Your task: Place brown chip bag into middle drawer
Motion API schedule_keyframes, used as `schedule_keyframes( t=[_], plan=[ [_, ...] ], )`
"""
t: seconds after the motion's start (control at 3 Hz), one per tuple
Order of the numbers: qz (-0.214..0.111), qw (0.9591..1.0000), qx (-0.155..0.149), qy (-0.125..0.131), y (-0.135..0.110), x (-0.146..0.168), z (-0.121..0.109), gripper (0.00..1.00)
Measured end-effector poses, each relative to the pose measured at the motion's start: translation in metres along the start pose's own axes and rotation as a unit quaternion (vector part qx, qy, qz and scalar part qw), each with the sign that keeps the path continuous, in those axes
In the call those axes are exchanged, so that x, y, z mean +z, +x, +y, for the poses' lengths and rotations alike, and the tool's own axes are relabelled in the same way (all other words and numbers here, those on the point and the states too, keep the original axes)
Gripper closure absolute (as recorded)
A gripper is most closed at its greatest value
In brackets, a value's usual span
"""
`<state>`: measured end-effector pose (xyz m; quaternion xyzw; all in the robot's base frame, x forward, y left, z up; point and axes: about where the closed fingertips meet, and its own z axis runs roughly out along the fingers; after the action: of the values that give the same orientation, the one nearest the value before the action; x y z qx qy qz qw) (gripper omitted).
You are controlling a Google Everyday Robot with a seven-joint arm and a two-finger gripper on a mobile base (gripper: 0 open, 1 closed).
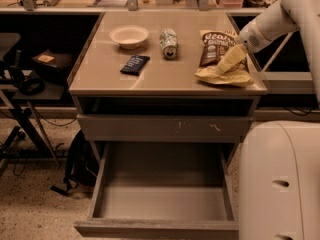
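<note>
Grey worktop (160,76), dim lab. Brown chip bag (219,60): lying at right edge, not yet moved. End effector (243,44): against bag's top; grip cannot be told. Middle drawer (162,204): open below, bare. Transfer outstanding.

Warm-lit workroom — speckled floor (30,219)
Dark shelving (45,59) flanks the grey cabinet (150,76), 1 black bag (80,164) at left; gripper (239,50) over the cabinet's right edge.
</note>
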<state>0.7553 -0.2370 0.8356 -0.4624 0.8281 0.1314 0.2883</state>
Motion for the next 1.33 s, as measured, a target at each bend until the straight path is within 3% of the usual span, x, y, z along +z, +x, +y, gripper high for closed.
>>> schedule_keyframes(
  t=[0.33, 0.67, 1.33],
  plan=[
    [0.004, 1.0000, 0.001, -0.005, 0.0043, 0.0065, 0.0011, 0.00],
    [0.004, 1.0000, 0.001, -0.005, 0.0043, 0.0065, 0.0011, 0.19],
    [0.004, 1.0000, 0.001, -0.005, 0.0042, 0.0064, 0.0011, 0.65]
  ],
)
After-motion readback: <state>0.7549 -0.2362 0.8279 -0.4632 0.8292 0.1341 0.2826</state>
